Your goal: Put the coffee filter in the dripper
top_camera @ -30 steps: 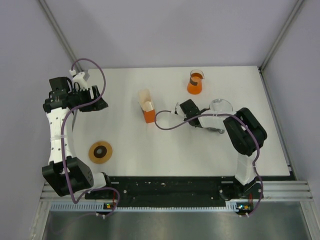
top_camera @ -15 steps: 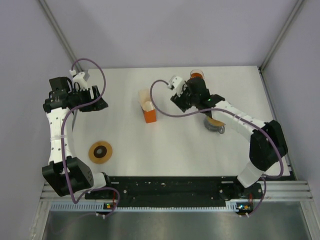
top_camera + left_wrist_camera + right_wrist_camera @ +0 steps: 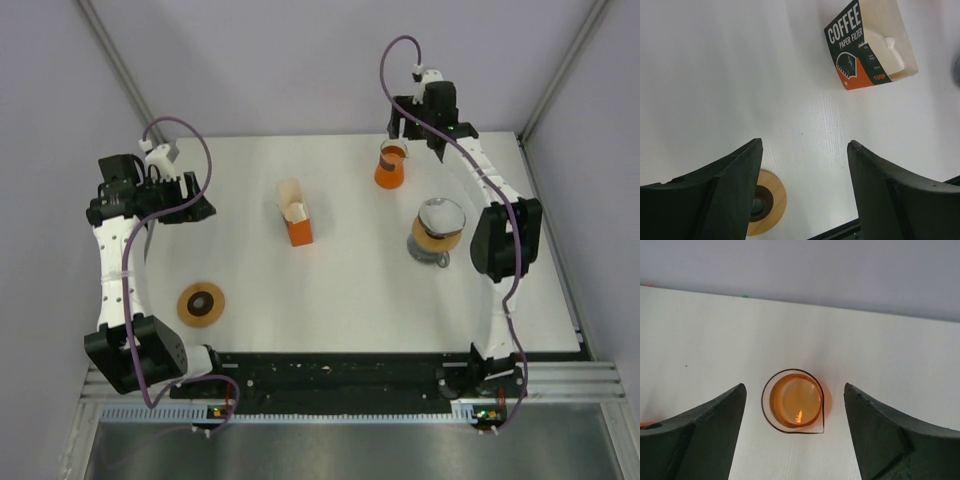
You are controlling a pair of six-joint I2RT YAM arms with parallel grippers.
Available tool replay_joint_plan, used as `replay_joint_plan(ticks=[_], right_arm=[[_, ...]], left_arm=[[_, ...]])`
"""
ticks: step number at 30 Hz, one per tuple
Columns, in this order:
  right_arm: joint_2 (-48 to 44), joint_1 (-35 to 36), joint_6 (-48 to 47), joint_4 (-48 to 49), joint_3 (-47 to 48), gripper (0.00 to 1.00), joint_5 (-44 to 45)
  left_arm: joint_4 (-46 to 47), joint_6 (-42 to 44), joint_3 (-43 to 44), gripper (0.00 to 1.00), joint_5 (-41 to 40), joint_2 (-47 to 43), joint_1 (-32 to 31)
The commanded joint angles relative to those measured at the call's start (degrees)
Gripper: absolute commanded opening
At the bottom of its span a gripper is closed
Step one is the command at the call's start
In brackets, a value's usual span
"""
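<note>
Inside the open carton (image 3: 852, 50), a little left of the bench's (image 3: 340, 290) middle, the coffee filter (image 3: 881, 51) shows only as folded white paper against the cream inner wall. Whether it is one sheet or a stack cannot be told. The carton's printed face reads COFFEE FILTER, dark with an orange lower corner. Neither arm touches it.

Well apart from it, toward the near-left corner, sits the dripper (image 3: 201, 304). From above it shows as a tan ring around a dark centre hole. In the left wrist view part of that ring peeks out beside one finger at the bottom edge.

The left gripper (image 3: 805, 145) hangs over the left edge, nearer the far-left corner. Its fingers are spread wide with white bench and part of the dripper between them, and it holds nothing.

The right gripper (image 3: 795, 387) is stretched out to the far edge, right of the middle, jaws wide apart and empty. Below it an orange glass beaker (image 3: 796, 401) with a pouring lip stands upright. In the wrist view it is framed between the two fingers and touches neither.

Near the right edge, about midway along it, stands another vessel (image 3: 437, 232) with a pale round top, a tan band and a dark base. What it is cannot be told.
</note>
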Motion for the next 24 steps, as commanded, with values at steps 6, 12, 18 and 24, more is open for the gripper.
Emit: replay_joint_plan(ticks=[6, 12, 18, 24], right_arm=[[12.44, 0.37, 0.53, -8.96, 11.7, 0.69, 3.73], [15.09, 0.37, -1.32, -9.13, 12.58, 0.42, 4.43], [15.44, 0.37, -1.93, -9.57, 11.44, 0.0, 2.59], [11.14, 0.72, -3.77, -11.06, 9.42, 0.0, -1.11]], left_arm=[[2.31, 1.46, -0.35, 0.74, -1.37, -2.62, 0.46], [2.4, 1.46, -0.34, 0.74, -1.19, -2.09, 0.37], [2.49, 1.46, -0.26, 0.74, -1.37, -1.74, 0.37], [2.49, 1.72, -0.35, 0.74, -1.45, -1.74, 0.46]])
